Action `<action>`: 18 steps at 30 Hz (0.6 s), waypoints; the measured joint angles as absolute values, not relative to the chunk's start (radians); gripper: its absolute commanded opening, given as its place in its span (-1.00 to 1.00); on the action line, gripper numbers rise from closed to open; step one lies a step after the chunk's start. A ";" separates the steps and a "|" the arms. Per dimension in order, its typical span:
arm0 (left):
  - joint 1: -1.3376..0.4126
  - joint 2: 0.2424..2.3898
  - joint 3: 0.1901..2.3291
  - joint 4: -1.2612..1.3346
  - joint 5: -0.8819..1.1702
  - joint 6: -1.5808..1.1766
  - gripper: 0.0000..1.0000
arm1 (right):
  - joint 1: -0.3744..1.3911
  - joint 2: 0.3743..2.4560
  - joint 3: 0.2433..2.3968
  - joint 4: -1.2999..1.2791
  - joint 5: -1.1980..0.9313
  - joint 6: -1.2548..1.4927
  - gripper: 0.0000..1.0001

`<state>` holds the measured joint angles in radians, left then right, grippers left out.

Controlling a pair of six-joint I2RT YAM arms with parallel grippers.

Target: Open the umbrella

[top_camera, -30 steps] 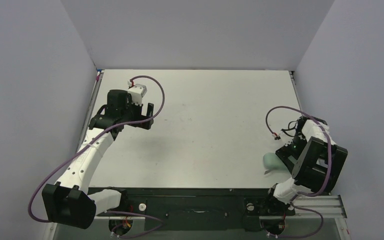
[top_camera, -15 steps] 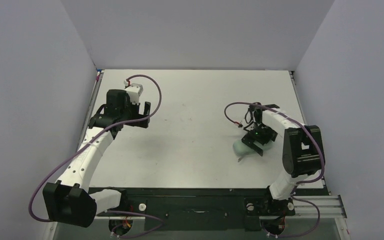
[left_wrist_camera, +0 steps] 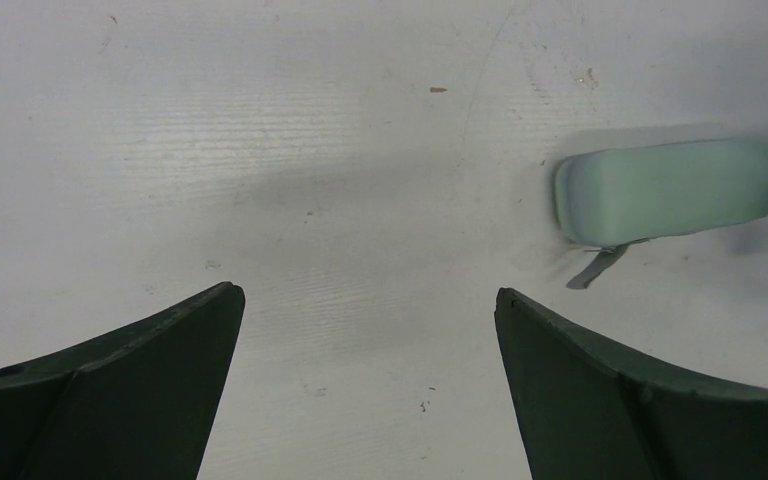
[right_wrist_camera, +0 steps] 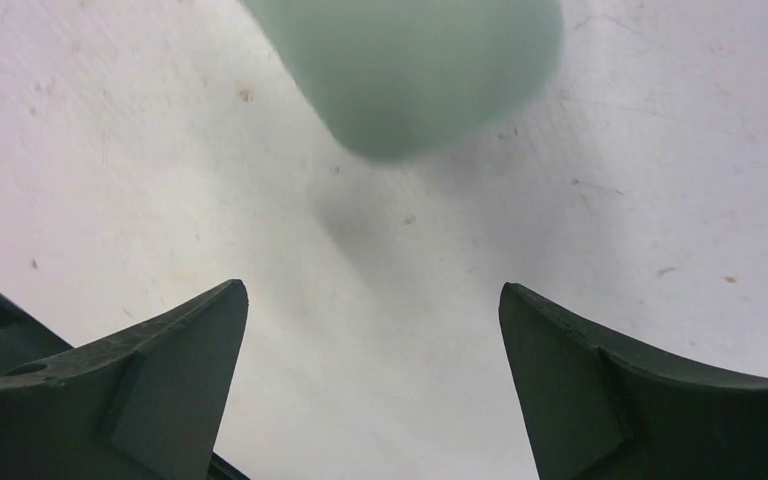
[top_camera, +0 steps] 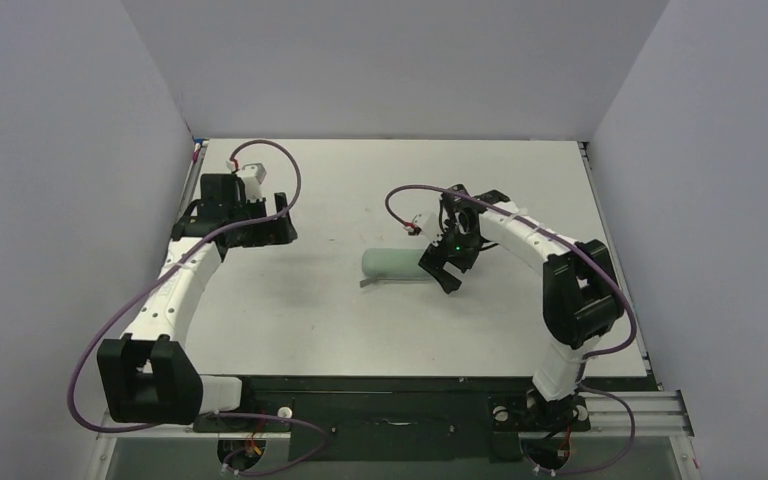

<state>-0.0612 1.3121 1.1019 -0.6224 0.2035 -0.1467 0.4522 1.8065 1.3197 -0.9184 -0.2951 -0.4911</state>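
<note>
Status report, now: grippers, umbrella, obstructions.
Left gripper, right gripper: jaws open, empty. Pale green sleeve lying flat mid-table, beside right gripper, unheld. No bare umbrella visible. Nothing blocking the sleeve.

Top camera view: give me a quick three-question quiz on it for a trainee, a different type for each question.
1. True or false: the right claw is gripping the pale green sleeve.
2. The left claw and the right claw stand: A both open, B both shut, C one open and one shut.
3. What thin thing trails from the sleeve's end onto the table?

Key: 1 false, the sleeve lies just ahead of the fingers, not between them. 2 A. 3 a grey strap.
</note>
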 measured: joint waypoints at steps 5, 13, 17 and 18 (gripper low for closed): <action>-0.051 1.296 1.032 -0.516 0.280 -0.184 0.94 | 0.424 1.719 1.340 -0.979 -0.297 -0.693 0.85; -0.051 1.239 0.849 -0.394 0.327 -0.235 0.94 | 0.481 1.778 1.484 -0.922 -0.315 -0.727 0.86; -0.051 1.238 0.822 -0.344 0.338 -0.263 0.94 | 0.565 1.841 1.496 -0.859 -0.328 -0.678 0.86; -0.050 1.235 0.808 -0.331 0.347 -0.271 0.94 | 0.586 1.861 1.497 -0.840 -0.328 -0.664 0.86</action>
